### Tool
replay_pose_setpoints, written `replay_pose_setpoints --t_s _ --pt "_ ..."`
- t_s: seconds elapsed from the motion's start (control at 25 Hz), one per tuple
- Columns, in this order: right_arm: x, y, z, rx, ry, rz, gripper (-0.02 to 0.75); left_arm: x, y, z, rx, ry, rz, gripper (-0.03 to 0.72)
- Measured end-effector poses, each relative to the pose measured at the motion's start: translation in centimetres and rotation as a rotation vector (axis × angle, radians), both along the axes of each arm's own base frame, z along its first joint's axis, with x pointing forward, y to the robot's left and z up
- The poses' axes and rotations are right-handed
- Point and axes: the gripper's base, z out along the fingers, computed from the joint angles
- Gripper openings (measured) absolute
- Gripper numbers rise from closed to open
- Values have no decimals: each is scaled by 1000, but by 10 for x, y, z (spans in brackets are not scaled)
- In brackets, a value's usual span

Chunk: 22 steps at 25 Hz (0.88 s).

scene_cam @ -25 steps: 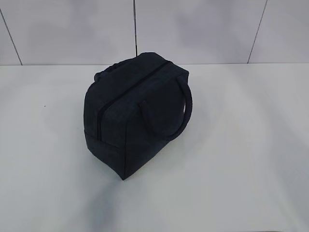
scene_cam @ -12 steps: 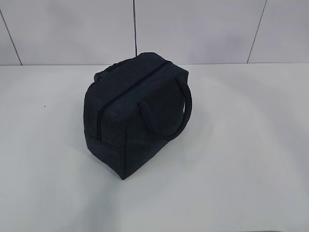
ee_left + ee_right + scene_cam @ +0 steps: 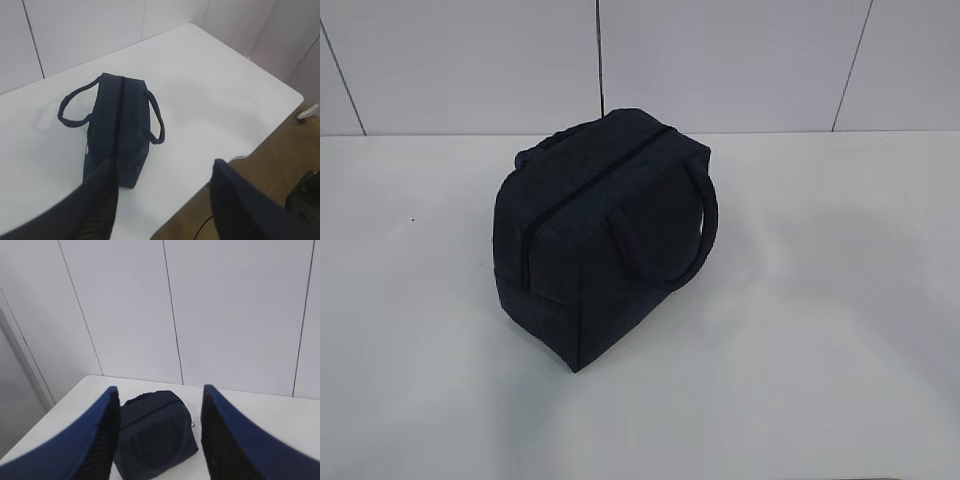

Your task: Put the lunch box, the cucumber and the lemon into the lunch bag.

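The dark navy lunch bag (image 3: 600, 240) stands on the white table (image 3: 820, 320), its top zipper (image 3: 585, 185) shut and a loop handle (image 3: 708, 215) hanging on its right side. Neither arm shows in the exterior view. In the left wrist view the lunch bag (image 3: 120, 125) lies well beyond my left gripper (image 3: 162, 166), which is open and empty. In the right wrist view the lunch bag (image 3: 155, 435) sits far off between the fingers of my open, empty right gripper (image 3: 160, 390). The lunch box, the cucumber and the lemon are out of view.
A white panelled wall (image 3: 720, 60) runs behind the table. The left wrist view shows the table's rounded front edge (image 3: 235, 157), with brown floor (image 3: 280, 150) and a cable beyond it.
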Motion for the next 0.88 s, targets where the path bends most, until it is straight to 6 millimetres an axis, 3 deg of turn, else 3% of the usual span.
replay_pose_setpoints --t_s 0.2,0.44,0.68,0.88 --pt "-32 -1 -53 8 6 -7 391 -49 57 -50 -56 -30 -5 424" --pt "-32 -4 -121 -11 91 -40 391 -83 98 -108 -69 -27 -2 415" --pt "-17 -9 -176 -67 183 -83 391 -99 118 -149 -110 -59 -2 366" --pt "2 -9 -203 -101 280 -90 391 -89 104 -179 -31 14 -7 359"
